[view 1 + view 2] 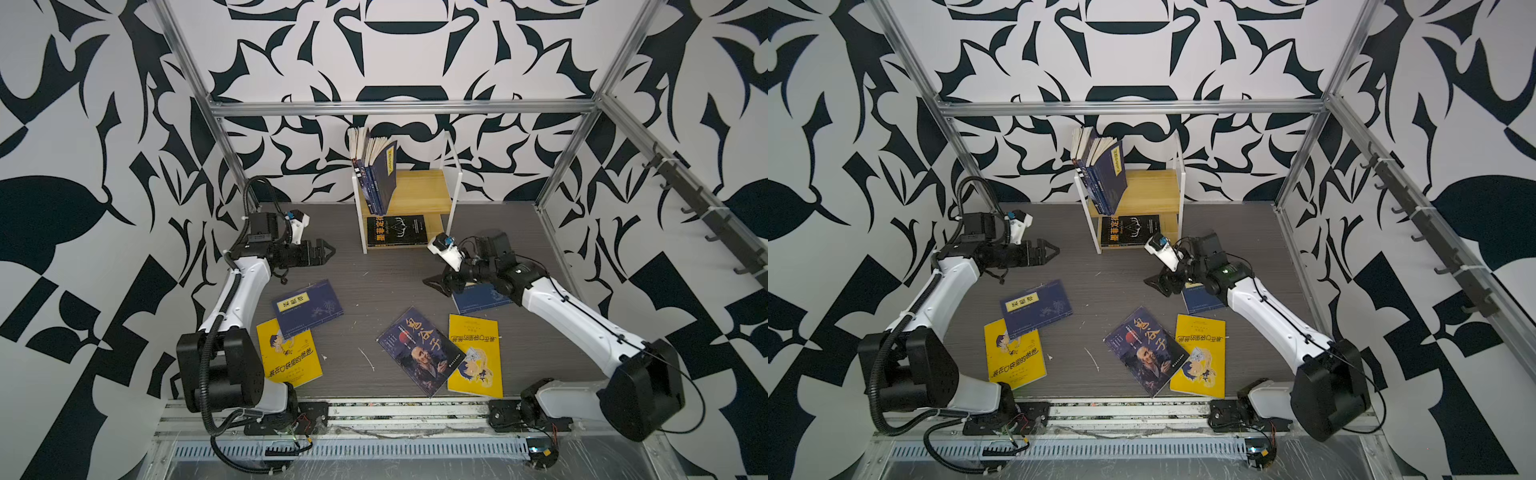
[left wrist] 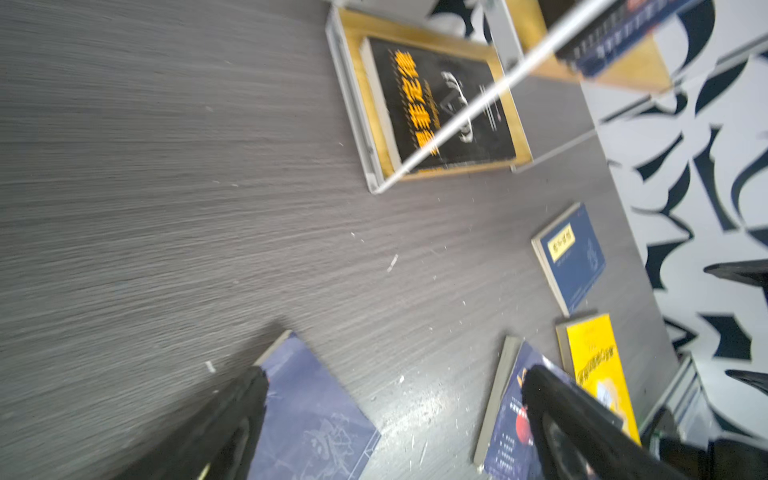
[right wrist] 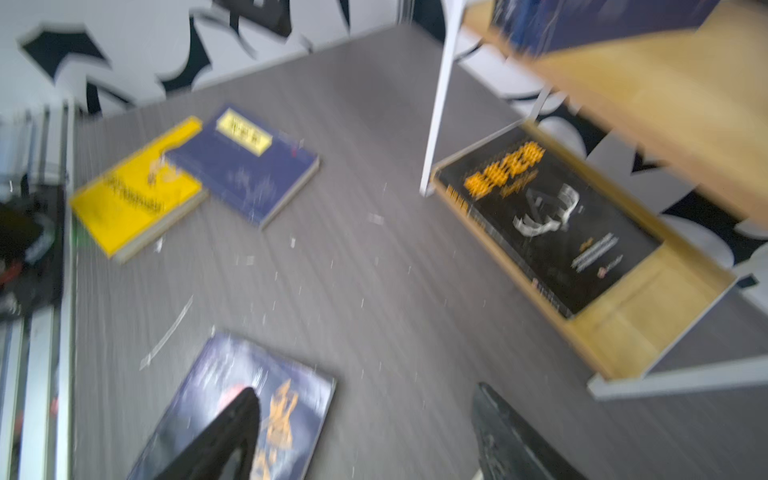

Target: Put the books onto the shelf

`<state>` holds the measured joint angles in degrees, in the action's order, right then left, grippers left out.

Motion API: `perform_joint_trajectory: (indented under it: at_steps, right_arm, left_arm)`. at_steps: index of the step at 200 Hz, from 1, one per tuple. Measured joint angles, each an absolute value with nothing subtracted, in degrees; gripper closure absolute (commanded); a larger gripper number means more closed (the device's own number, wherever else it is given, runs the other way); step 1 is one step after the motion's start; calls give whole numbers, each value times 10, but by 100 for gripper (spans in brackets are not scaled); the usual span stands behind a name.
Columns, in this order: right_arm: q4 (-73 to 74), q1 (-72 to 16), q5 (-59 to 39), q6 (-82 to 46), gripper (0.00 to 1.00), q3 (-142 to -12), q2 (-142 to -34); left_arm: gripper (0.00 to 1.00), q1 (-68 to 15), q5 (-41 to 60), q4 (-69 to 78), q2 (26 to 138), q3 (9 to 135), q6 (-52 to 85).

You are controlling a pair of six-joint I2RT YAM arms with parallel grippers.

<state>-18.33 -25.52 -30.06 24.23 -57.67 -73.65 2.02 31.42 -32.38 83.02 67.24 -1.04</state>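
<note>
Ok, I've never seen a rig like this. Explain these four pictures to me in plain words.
Two robot arms stand at the near edge of a grey table, each ending in a two-fingered gripper. Two pictures look down on everything from overhead; two come from cameras on the wrists, showing the black fingers and what lies below. At the back stands a small shelf: navy books lean on its upper board, a black book lies on the lower. On the table lie a navy book overlapping a yellow book, a portrait book overlapping a second yellow book, and another navy book partly under the right arm. The left gripper and right gripper are open, holding nothing.
</note>
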Motion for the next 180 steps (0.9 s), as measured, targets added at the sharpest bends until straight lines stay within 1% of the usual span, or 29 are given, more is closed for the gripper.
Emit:
perform_joint_trajectory:
  at_steps: [41, 76, 100, 140, 180]
  right_arm:
    - [-319, -274, -279, 395, 16, -563, -676]
    - [-373, -360, -221, 485, 12, -481, -626]
    - [-417, -415, -189, 512, 12, -446, -616]
    - [-455, -471, -138, 528, 12, -417, -585]
    - [-449, -500, -101, 532, 12, -385, -570]
  left_arm:
    - [2, -40, 310, -339, 844, 670, -49]
    - [2, -100, 300, -344, 871, 662, -72]
    - [1, -142, 298, -346, 894, 660, -76]
    - [0, -209, 301, -347, 939, 654, -78]
    - [0, -266, 312, -359, 1012, 676, -73]
